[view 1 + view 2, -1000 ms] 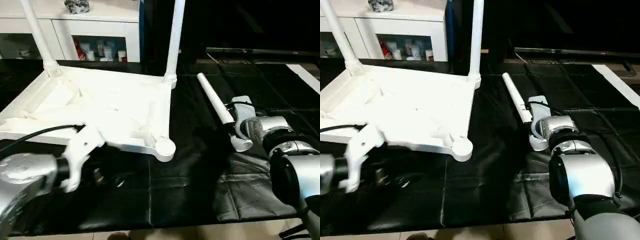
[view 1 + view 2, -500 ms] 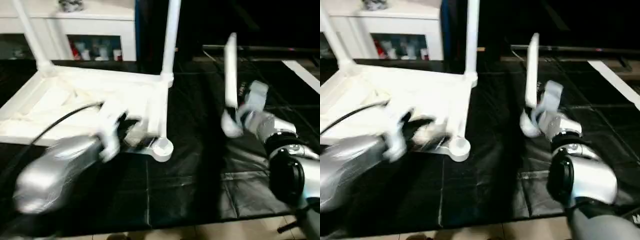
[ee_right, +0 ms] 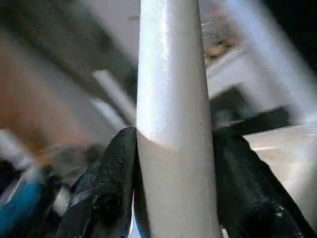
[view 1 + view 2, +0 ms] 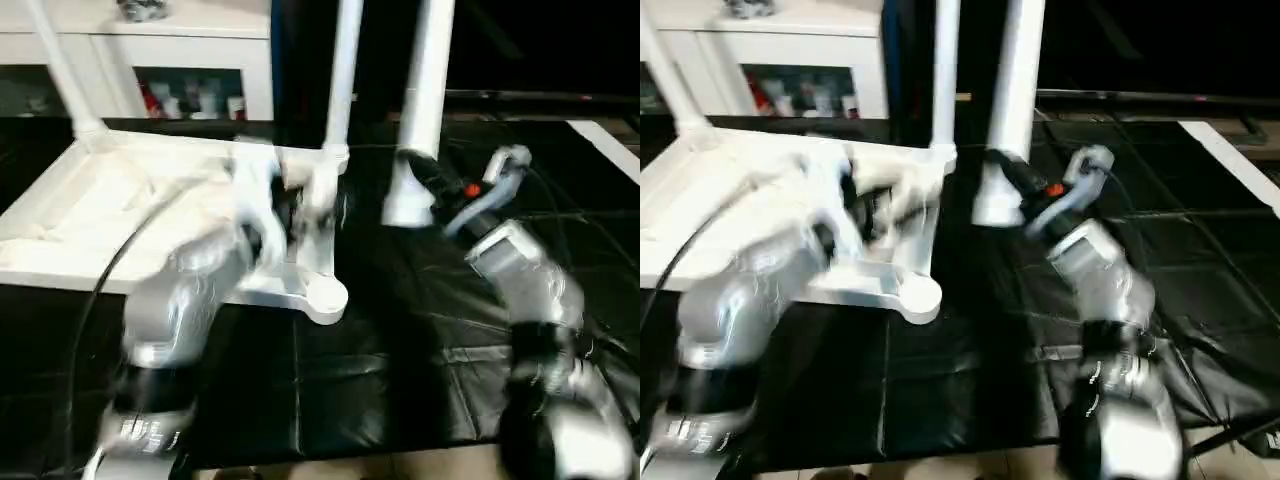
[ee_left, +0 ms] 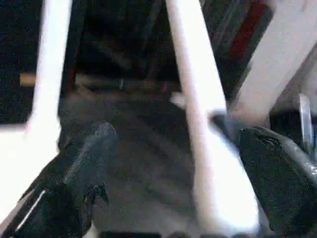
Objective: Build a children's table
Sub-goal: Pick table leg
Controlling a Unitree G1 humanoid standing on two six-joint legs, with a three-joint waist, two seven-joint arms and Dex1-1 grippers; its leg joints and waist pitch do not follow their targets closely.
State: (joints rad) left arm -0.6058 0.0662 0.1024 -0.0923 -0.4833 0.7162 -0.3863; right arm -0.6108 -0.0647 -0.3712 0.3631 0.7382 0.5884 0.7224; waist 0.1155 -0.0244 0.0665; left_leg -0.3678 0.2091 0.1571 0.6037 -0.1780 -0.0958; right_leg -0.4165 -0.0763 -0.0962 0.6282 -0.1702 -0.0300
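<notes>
The white tabletop [image 4: 120, 210] lies upside down on the black mat, ribbed underside up. Two white legs stand in its far sockets, one far left [image 4: 58, 70] and one far right [image 4: 343, 80]. Its near right socket [image 4: 326, 298] holds nothing. My right gripper [image 4: 428, 178] is shut on a third leg [image 4: 424, 100], held upright just right of the tabletop with its flared end [image 4: 408, 208] down. The right wrist view has this leg [image 3: 173, 148] clamped between both black fingers [image 3: 106, 188]. My left gripper [image 4: 300, 215] hovers over the tabletop's right edge, its fingers [image 5: 74, 188] apart.
A white cabinet with glass doors [image 4: 190, 80] stands behind the table at back left. The black mat [image 4: 400, 380] covers the work surface to its front edge. A black cable [image 4: 100, 300] trails from my left arm. A white strip [image 4: 610, 150] lies far right.
My right gripper has lifted the leg off the mat, turned it upright and brought it left towards the tabletop. My left arm has swung up from the front edge over the tabletop's right side.
</notes>
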